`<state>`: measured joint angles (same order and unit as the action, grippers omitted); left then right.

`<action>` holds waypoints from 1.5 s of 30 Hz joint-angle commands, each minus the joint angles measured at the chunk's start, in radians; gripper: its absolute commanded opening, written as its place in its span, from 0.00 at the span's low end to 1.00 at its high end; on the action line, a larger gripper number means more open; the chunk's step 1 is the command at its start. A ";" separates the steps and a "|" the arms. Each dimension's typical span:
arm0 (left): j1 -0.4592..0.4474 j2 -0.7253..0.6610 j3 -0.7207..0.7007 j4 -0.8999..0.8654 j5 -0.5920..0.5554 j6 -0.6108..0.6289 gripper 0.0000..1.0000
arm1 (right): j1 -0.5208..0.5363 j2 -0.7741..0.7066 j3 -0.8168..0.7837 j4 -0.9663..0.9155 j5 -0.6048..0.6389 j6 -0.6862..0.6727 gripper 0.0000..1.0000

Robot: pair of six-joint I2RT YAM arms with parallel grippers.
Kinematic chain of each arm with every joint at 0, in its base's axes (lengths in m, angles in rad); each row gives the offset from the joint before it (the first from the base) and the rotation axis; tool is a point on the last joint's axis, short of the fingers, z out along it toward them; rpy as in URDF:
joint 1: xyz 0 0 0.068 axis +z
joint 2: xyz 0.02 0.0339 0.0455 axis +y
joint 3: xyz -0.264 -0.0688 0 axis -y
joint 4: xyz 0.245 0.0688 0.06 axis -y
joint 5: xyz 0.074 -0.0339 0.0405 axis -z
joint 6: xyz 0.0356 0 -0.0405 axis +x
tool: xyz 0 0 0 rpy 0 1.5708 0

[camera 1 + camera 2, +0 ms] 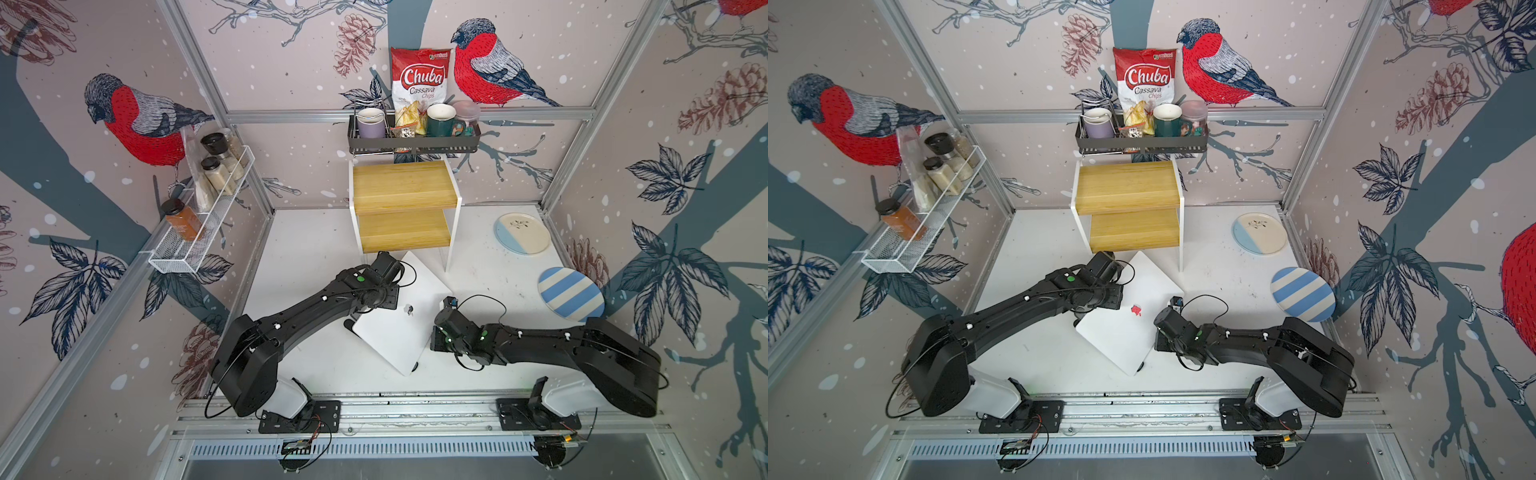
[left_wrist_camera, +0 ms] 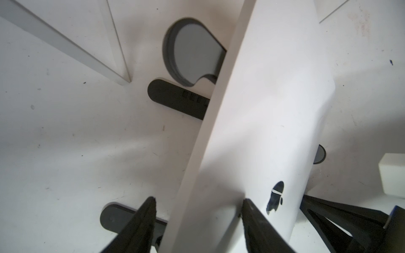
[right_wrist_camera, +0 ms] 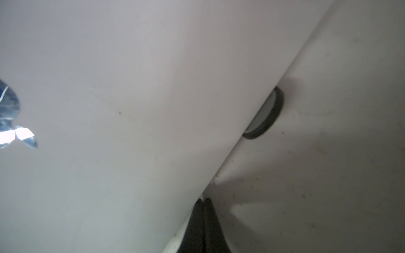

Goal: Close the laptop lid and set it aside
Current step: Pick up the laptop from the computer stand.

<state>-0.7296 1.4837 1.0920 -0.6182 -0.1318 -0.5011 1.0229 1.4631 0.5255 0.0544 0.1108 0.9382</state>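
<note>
Behind, the bag (image 1: 419,83) reads "Chuba Cassava Chips"; left fingers (image 2: 144,221) gape astride the apple-marked laptop lid (image 2: 263,109), right fingers (image 3: 210,230) closed.

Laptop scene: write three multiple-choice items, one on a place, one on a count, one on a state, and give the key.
1. Where does the laptop lie?
A. in the wire rack
B. in front of the wooden shelf
C. in the black wall basket

2. How many plates lie on the table?
A. one
B. two
C. four

3. The laptop lid is:
A. shut
B. upright
C. half open

Key:
1 B, its far corner lies by the shelf's foot.
2 B, only the half-blue plate and the striped plate show.
3 A, it is closed with the logo facing up.
</note>
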 commanded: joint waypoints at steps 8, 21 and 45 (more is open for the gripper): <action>-0.001 -0.053 0.014 -0.026 0.121 -0.012 0.48 | 0.007 0.049 0.000 -0.011 -0.019 0.011 0.05; -0.001 -0.130 0.006 0.010 0.217 -0.053 0.39 | 0.010 0.070 0.009 -0.017 -0.017 0.016 0.04; -0.001 -0.132 -0.066 0.062 0.291 -0.155 0.30 | 0.065 0.038 0.058 -0.173 0.067 0.023 0.04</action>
<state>-0.7280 1.3499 1.0431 -0.5999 0.0475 -0.6315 1.0790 1.4944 0.5797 -0.0200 0.2531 0.9680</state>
